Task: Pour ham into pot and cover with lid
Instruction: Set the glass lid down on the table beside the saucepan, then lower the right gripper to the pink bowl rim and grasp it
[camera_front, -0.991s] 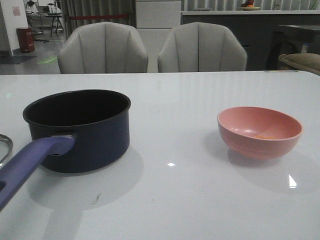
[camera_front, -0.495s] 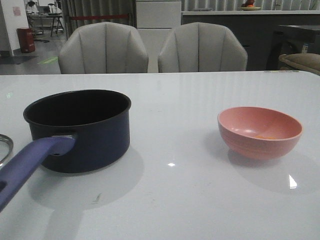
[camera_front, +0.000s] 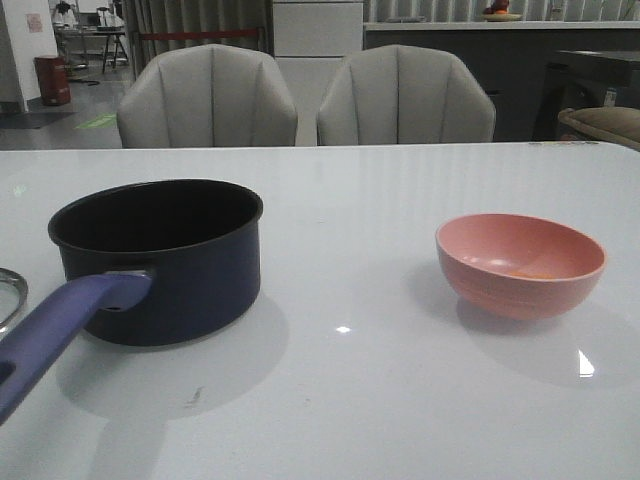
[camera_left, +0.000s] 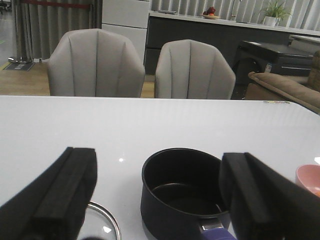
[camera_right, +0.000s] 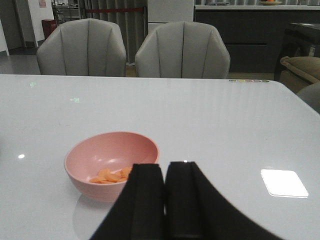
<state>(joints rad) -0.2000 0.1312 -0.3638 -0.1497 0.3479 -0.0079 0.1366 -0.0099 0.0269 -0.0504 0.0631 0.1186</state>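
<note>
The dark navy pot (camera_front: 155, 255) stands at the table's left, its blue-purple handle (camera_front: 60, 325) pointing toward me; its black inside is empty (camera_left: 182, 192). The glass lid (camera_left: 102, 222) lies flat left of the pot, with only its rim (camera_front: 8, 295) showing in the front view. Several orange ham slices (camera_right: 110, 176) lie in the pink bowl (camera_front: 520, 265) at the right. My left gripper (camera_left: 157, 157) is open and empty, on the near side of the pot. My right gripper (camera_right: 165, 167) is shut and empty, just near and right of the bowl (camera_right: 111, 162). Neither gripper shows in the front view.
Two grey chairs (camera_front: 305, 95) stand behind the table's far edge. The white table (camera_front: 350, 400) is glossy with light reflections. The bowl's edge (camera_left: 309, 177) shows past my left gripper's right finger.
</note>
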